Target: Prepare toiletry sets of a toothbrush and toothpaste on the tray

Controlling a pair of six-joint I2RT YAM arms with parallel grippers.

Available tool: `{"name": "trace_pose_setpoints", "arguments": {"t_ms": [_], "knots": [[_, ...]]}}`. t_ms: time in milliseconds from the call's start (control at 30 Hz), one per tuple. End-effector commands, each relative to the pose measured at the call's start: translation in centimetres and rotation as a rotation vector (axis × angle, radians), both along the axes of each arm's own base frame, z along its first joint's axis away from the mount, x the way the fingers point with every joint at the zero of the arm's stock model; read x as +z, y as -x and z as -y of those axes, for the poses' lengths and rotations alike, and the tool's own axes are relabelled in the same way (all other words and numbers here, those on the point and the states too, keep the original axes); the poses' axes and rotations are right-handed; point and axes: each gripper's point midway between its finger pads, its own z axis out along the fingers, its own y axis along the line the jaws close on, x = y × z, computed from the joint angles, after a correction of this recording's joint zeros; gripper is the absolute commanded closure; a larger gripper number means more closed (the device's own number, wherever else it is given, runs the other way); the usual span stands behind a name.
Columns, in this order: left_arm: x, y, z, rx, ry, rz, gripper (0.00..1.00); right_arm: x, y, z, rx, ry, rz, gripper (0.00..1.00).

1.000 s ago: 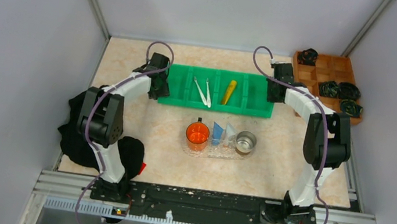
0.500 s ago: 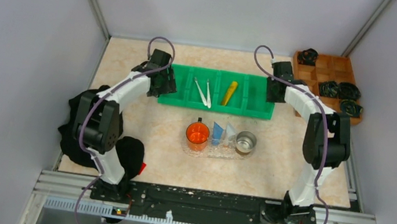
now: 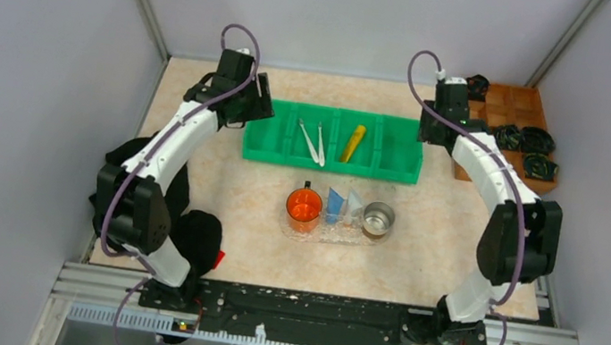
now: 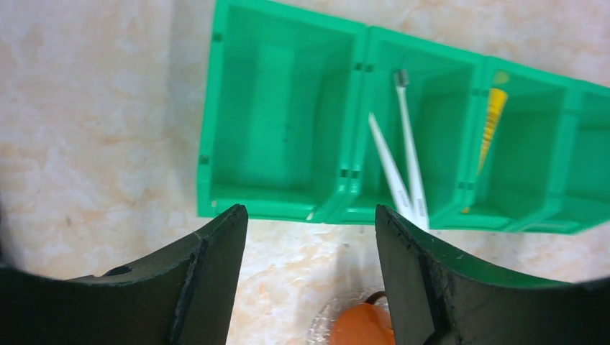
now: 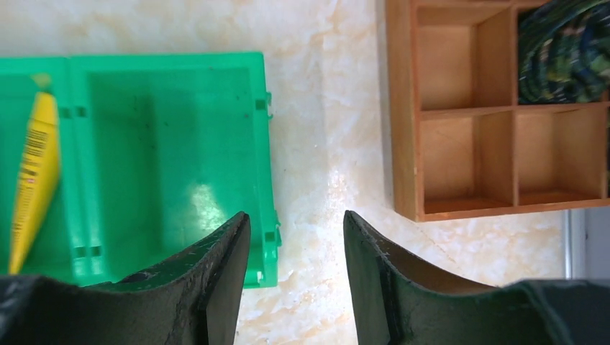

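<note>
Left end effector (image 4: pixel 309 215) and right end effector (image 5: pixel 296 215): jaws apart, nothing held. Tray (image 3: pixel 338 237) on the counter, nearest; blue toothpaste (image 3: pixel 334 204) and white toothpaste (image 3: pixel 355 207) are in it. Farther off, green bin (image 4: pixel 208 165): two toothbrushes (image 4: pixel 410 151) in a V in one compartment, yellow toothpaste (image 4: pixel 492 118) in the next. Brushes likely light, stiff and slick: pinch mid-handle. Tube soft: grip its flat sides.

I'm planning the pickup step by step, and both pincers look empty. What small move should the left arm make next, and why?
Probably shift the left pincer slightly to its right and lower it over the toothbrushes. It hangs open and empty above the left end of the green bin; both brushes lie in its second compartment, none on the tray yet.
</note>
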Motion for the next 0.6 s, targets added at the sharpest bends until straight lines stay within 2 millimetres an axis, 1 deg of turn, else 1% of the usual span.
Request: {"name": "trace_pose_setpoints", "arguments": {"t_ms": [0,133,200,267,300,333,367,433,500,567], "knots": [[2.3,0.0,4.6,-0.158,0.081,0.019,0.28,7.3,0.7,-0.1,-0.018,-0.066,0.181,0.50],[2.2,-0.7,8.9,-0.250,0.099,0.002,0.27,8.2,2.1,-0.9,0.011,-0.104,0.190,0.52],[1.6,-1.3,10.5,-0.276,0.137,-0.018,0.26,8.3,2.7,-1.5,0.028,-0.118,0.186,0.53],[0.8,-2.0,11.4,-0.267,0.166,-0.051,0.26,8.3,3.2,-2.0,0.045,-0.133,0.182,0.54],[0.1,-2.3,11.9,-0.271,0.180,-0.070,0.26,8.4,3.4,-2.3,0.054,-0.138,0.184,0.55],[0.2,-2.5,12.4,-0.282,0.198,-0.073,0.26,8.1,3.6,-2.5,0.061,-0.143,0.181,0.55],[-0.5,-2.7,13.1,-0.289,0.209,-0.093,0.25,8.0,3.8,-2.7,0.068,-0.148,0.177,0.55],[-1.2,-2.8,14.2,-0.303,0.219,-0.126,0.26,7.4,4.0,-2.8,0.074,-0.154,0.168,0.56],[-2.1,-3.0,14.9,-0.298,0.196,-0.149,0.26,6.9,4.1,-3.1,0.083,-0.161,0.159,0.57],[-3.6,-3.1,15.3,-0.295,0.194,-0.186,0.27,6.4,4.2,-3.3,0.088,-0.164,0.151,0.57]]}}
